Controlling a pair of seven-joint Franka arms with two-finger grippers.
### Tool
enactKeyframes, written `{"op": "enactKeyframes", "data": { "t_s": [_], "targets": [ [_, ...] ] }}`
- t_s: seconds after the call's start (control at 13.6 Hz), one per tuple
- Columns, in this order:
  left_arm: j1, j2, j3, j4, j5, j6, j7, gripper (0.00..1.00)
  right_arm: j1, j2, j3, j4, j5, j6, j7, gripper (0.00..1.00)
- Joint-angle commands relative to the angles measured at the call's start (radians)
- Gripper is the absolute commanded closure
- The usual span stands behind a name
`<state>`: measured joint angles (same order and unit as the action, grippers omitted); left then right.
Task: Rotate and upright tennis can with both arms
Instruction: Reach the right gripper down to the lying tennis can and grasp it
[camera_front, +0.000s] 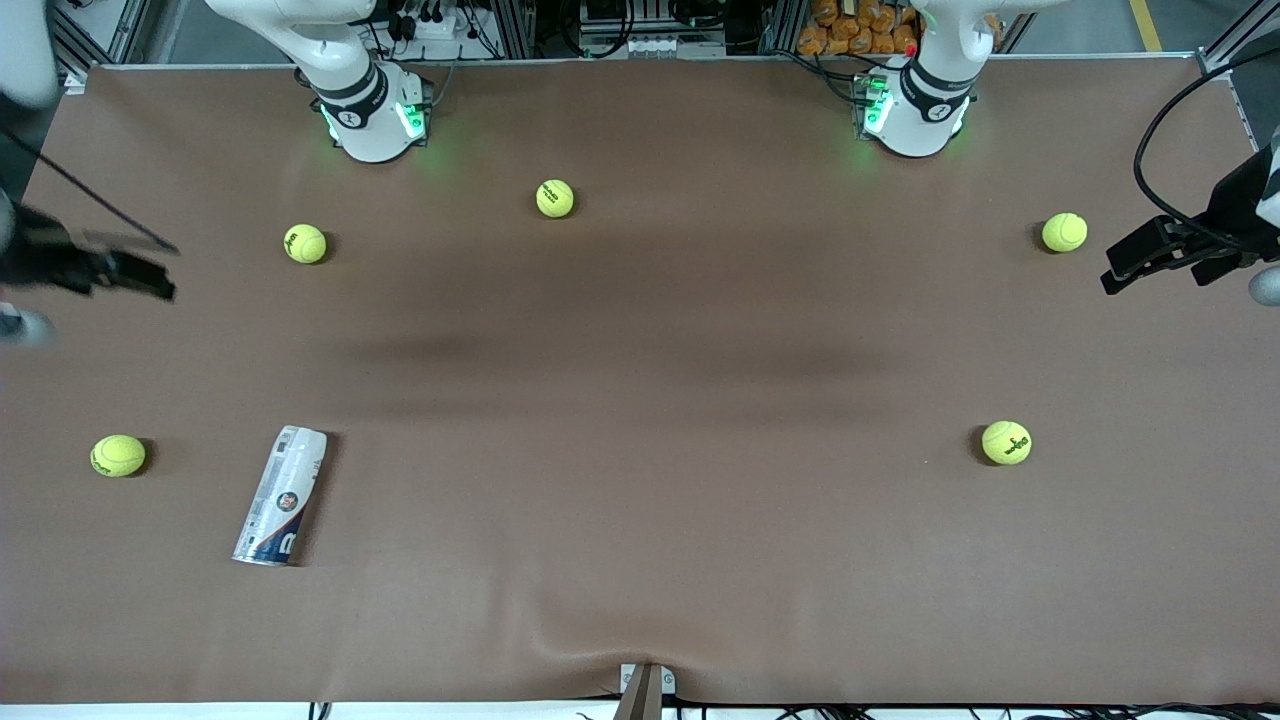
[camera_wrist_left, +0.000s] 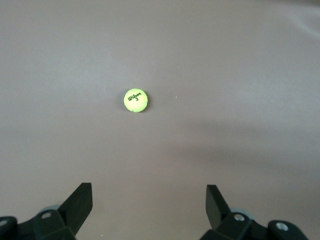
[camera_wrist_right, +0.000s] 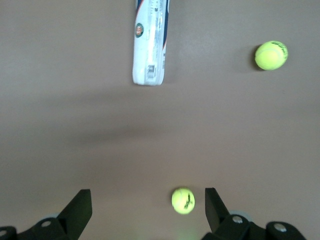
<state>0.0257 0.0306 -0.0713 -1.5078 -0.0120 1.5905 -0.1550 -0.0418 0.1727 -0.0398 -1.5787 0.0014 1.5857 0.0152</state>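
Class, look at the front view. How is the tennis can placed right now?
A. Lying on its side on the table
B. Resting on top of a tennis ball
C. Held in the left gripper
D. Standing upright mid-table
A: the tennis can lies flat on the table, with neither gripper touching it.

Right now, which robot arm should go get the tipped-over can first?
The right one, probably. The can lies on its side toward the right arm's end of the table, and the open right gripper already faces it. The open left gripper waits over the table's other end.

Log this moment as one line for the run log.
clear plastic tennis can: lying on brown table | left hand: open, raised | right hand: open, raised
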Motion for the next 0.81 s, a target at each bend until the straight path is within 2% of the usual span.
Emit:
{"op": "enactKeyframes", "data": {
  "t_s": [0.0,0.37,0.74],
  "targets": [
    [0.007,-0.017,-0.004,-0.009,-0.009,-0.009,0.003,0.00,-0.058,0.207,0.015,0.087,0.057,0.081,-0.011,0.00],
    [0.007,-0.018,-0.004,-0.009,-0.013,-0.009,-0.001,0.00,-0.043,0.437,0.020,0.115,0.060,0.334,-0.011,0.00],
    [0.020,-0.018,-0.004,-0.011,-0.017,-0.010,-0.001,0.00,-0.020,0.553,0.020,0.111,0.055,0.555,-0.014,0.00]
  ]
}}
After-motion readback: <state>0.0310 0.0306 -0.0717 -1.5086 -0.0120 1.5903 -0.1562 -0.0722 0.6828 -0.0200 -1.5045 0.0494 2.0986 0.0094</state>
